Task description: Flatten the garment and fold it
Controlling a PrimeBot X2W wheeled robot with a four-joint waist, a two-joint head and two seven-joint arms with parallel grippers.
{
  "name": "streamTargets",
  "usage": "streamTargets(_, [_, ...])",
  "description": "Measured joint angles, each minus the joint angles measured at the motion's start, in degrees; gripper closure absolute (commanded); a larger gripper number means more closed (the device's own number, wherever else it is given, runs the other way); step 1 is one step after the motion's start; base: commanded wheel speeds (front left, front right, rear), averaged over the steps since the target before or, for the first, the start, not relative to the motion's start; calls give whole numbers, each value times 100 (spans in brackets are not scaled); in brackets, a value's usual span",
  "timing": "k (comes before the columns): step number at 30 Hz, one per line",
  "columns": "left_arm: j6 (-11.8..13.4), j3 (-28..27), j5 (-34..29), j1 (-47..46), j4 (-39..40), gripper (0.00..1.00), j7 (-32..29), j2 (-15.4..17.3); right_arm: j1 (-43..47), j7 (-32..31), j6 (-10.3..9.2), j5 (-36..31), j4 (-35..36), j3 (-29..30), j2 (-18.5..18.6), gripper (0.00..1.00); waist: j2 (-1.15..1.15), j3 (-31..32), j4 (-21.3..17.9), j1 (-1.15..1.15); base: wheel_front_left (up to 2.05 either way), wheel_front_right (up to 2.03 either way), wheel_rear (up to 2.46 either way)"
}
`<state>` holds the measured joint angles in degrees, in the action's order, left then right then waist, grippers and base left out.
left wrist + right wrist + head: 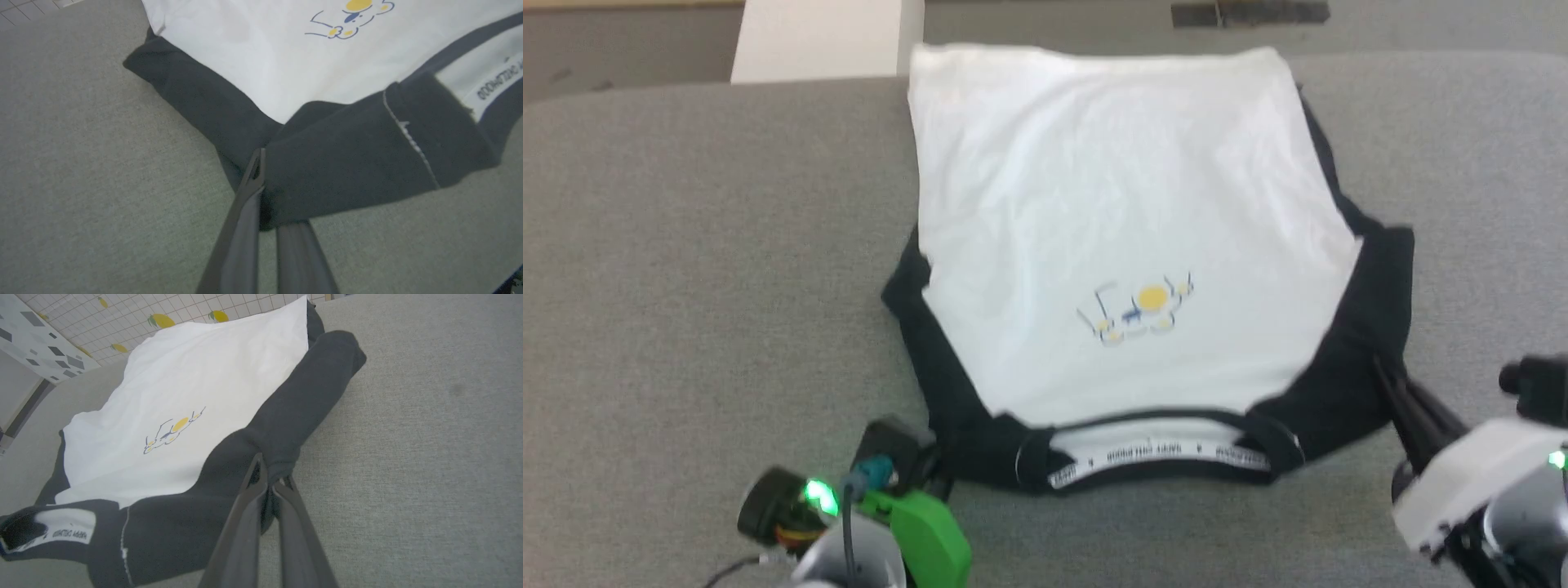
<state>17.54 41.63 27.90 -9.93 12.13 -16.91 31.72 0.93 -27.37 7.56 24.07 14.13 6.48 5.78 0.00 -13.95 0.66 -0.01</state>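
Grey table (686, 245): broad flat stretch open to the left of the garment (1111, 204), and another to its right. Both are passable. A bare strip runs in front of the collar, between the two arms. The garment lies low across the middle, with black sleeve folds bunched thicker along both sides. Near-left corner is taken: left gripper (265, 192) is clamped on a sleeve fold. Near-right corner likewise: right gripper (267, 473). White block (821, 37) stands at the far edge, near the garment's far-left corner.

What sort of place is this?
Likely an indoor robot test room, not certain: a wide grey cloth-covered table, lemon-print tiles beyond it, and the garment spread out for folding.
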Motion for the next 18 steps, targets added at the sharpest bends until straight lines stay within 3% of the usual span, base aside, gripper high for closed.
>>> streamTargets(9, [-91, 293, 344, 687, 130, 100, -325, 229, 1285, -423, 0, -100, 99, 54, -92, 100, 0, 598, -35, 0, 0, 0, 0])
streamTargets(18, [-238, 414, 522, 846, -358, 100, -109, 112, 1455, -254, 0, -294, -31, -77, -121, 100, 0, 857, -82, 0, 0, 0, 0])
